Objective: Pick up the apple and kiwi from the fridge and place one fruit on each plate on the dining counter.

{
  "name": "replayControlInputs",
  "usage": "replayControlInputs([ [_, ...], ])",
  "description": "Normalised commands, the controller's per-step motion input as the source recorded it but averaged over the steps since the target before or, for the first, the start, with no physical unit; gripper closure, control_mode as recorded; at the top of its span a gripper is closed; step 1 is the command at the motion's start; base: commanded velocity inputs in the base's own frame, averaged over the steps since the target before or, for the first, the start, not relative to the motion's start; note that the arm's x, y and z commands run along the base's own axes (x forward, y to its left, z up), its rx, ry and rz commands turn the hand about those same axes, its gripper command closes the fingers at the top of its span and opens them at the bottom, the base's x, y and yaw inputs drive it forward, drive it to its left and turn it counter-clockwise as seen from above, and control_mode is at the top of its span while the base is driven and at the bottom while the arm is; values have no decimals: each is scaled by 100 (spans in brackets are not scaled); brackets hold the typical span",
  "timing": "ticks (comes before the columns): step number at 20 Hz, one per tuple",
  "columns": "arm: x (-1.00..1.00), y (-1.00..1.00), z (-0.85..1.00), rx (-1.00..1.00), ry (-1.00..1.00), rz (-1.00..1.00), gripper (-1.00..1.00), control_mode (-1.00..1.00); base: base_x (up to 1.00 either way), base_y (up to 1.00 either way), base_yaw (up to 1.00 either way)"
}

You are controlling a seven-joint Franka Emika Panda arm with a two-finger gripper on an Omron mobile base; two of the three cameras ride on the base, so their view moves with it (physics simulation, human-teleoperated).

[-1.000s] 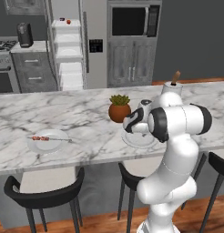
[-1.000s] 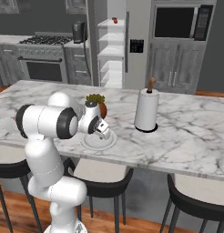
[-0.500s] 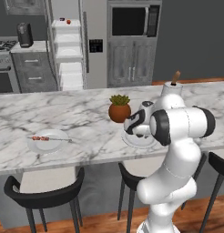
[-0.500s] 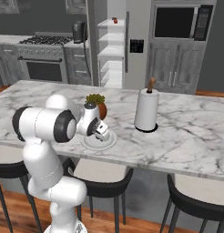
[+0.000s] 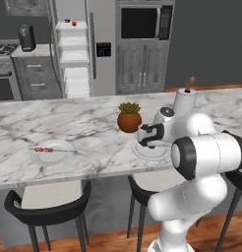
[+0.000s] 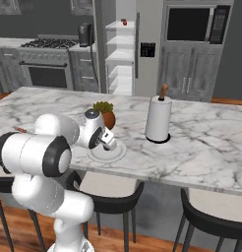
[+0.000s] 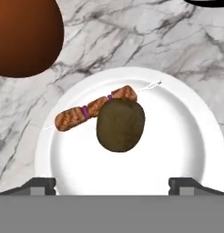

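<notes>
Across the marble table (image 5: 93,128), beside a potted plant (image 5: 129,117), the robot's gripper (image 7: 112,183) is hovering released over a plate (image 7: 186,136) where the kiwi (image 7: 120,124) is lying against a skewer (image 7: 93,108); light, firm, likely prone to rolling, best pinched across its narrow middle.

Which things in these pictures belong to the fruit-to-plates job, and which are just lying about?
Belonging to the job:
brown oval kiwi
round white plate under it
second white plate
small red apple on the open grey fridge's top shelf
white marble dining counter

Just lying about:
meat skewers
orange-brown plant pot
paper towel roll
</notes>
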Motion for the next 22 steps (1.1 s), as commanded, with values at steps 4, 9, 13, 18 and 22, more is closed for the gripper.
replayControlInputs([
  [4,-83,0,58,0,-10,0,-100,-100,0,0,0],
  [9,-97,0,55,0,-8,6,-100,-100,0,0,0],
  [13,-100,0,61,0,-11,15,-100,-100,0,0,0],
  [18,-100,0,47,0,-3,14,-100,-100,0,0,0],
  [22,-100,3,25,0,1,5,-100,-100,0,0,0],
])
